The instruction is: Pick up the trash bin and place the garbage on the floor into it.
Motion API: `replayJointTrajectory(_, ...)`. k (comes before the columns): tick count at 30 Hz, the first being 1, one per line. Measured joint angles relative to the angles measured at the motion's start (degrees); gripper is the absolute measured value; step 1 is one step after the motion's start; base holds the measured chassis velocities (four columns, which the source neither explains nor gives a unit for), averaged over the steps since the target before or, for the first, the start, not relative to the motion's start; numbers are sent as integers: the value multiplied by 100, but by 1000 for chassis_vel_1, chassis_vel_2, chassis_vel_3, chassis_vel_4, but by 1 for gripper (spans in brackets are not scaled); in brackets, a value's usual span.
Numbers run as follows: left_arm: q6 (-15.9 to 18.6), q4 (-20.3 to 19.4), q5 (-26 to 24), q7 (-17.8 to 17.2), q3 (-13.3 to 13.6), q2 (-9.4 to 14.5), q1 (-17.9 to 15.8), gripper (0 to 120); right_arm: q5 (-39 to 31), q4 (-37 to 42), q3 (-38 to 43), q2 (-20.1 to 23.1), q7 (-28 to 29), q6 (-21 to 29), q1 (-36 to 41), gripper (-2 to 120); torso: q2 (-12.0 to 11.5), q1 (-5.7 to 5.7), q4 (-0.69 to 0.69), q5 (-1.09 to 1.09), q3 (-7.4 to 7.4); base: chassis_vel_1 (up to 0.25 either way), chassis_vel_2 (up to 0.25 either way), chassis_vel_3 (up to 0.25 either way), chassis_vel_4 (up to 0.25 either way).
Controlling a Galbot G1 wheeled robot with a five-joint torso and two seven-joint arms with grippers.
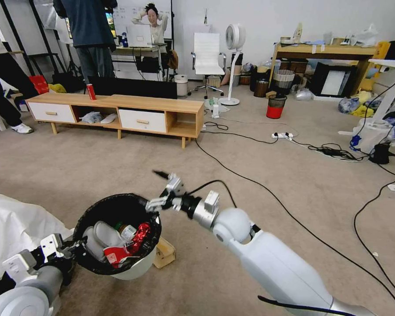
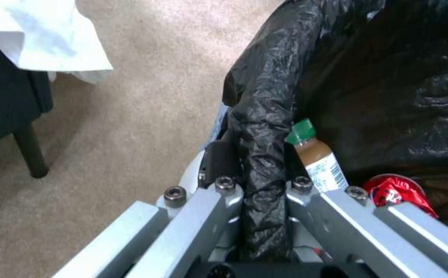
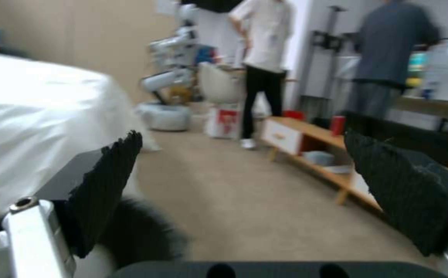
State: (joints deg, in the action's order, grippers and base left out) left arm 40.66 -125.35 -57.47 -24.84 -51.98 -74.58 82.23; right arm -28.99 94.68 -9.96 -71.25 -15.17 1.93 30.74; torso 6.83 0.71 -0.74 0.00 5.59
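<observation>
The trash bin [image 1: 136,267], pale white with a black bag [image 2: 389,77] over its rim, hangs tilted above the floor [image 1: 96,171] at lower left. My left gripper [image 1: 76,245] is shut on its near rim; in the left wrist view its fingers [image 2: 224,193] pinch the bag-covered rim [image 2: 262,173]. Inside lie garbage pieces: a green-capped bottle [image 2: 316,158], a crushed red can [image 2: 396,191], a red-and-white cup [image 1: 115,254] and pale tissues [image 1: 103,235]. My right gripper [image 1: 159,189] is open and holds nothing, just over the bin's far rim. A brown cardboard box [image 1: 164,252] lies on the carpet beside the bin.
A white cloth-covered piece of furniture [image 1: 13,228] stands close on the left. Black cables [image 1: 250,184] cross the carpet ahead and to the right. A low wooden cabinet [image 1: 118,109] with an upright red can [image 1: 91,91] stands farther back, and a red-bottomed mesh bin [image 1: 275,106] beyond.
</observation>
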Motion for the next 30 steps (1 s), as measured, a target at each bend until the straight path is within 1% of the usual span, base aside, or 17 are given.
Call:
replayJointTrajectory(1,0,0,0,0,0,0,0,3,0,0,0,0,0,0,0,100,0,0,0,0,0,0,0,0,0)
replayJointTrajectory(2,-7,-12,-1,1,-32,14,-1,3,-15,95,273,4,151,158,1,100,0,0,0,0,0,0,0,0,0)
replayJointTrajectory(3,-7,-12,-1,1,-32,14,-1,3,-15,95,273,4,151,158,1,100,0,0,0,0,0,0,0,0,0)
replayJointTrajectory(5,-49,-35,1,1,-83,14,3,3,20,254,622,49,564,518,33,100,0,0,0,0,0,0,0,0,0)
replayJointTrajectory(6,-49,-35,1,1,-83,14,3,3,20,254,622,49,564,518,33,100,0,0,0,0,0,0,0,0,0)
replayJointTrajectory(8,-64,-36,0,1,-133,16,12,3,66,348,852,88,1010,853,102,100,0,0,-1,0,0,0,0,0,0)
replayJointTrajectory(9,-65,-37,-3,1,-161,27,16,3,49,409,955,108,1354,1117,162,100,0,0,-1,0,0,0,0,0,0)
replayJointTrajectory(10,-65,-37,-3,1,-161,27,16,3,49,409,955,108,1354,1117,162,100,0,0,-1,0,0,0,0,0,0)
replayJointTrajectory(11,-66,-34,-6,4,-193,47,19,3,-39,478,1030,124,1727,1446,223,100,0,0,-1,1,0,0,0,0,0)
replayJointTrajectory(12,-66,-34,-6,4,-193,47,19,3,-39,478,1030,124,1727,1446,223,100,0,0,-1,1,0,0,0,0,0)
replayJointTrajectory(13,-69,-30,-19,8,-226,59,19,3,-179,550,1070,124,2153,1751,292,100,0,0,-1,0,0,0,0,0,0)
replayJointTrajectory(15,-69,-29,-40,11,-255,63,19,3,-369,605,1073,90,2613,2037,387,100,0,0,0,1,0,0,0,0,0)
replayJointTrajectory(16,-69,-29,-40,11,-255,63,19,3,-369,605,1073,90,2613,2037,387,100,0,0,0,1,0,0,0,0,0)
replayJointTrajectory(17,-69,-30,-44,11,-261,65,20,3,-419,619,1072,60,2802,2144,438,100,0,0,1,0,0,0,0,0,0)
replayJointTrajectory(20,-69,-43,-47,13,-257,64,31,3,-430,619,1052,18,2977,2248,549,100,0,0,1,0,0,0,0,0,0)
replayJointTrajectory(27,-69,-70,-47,15,-243,45,51,3,-329,613,1012,10,3003,2255,717,100,0,0,0,0,0,0,0,0,0)
replayJointTrajectory(30,-71,-104,-49,16,-240,45,67,3,-246,609,1009,16,2939,2150,841,100,0,0,0,-1,0,0,0,0,0)
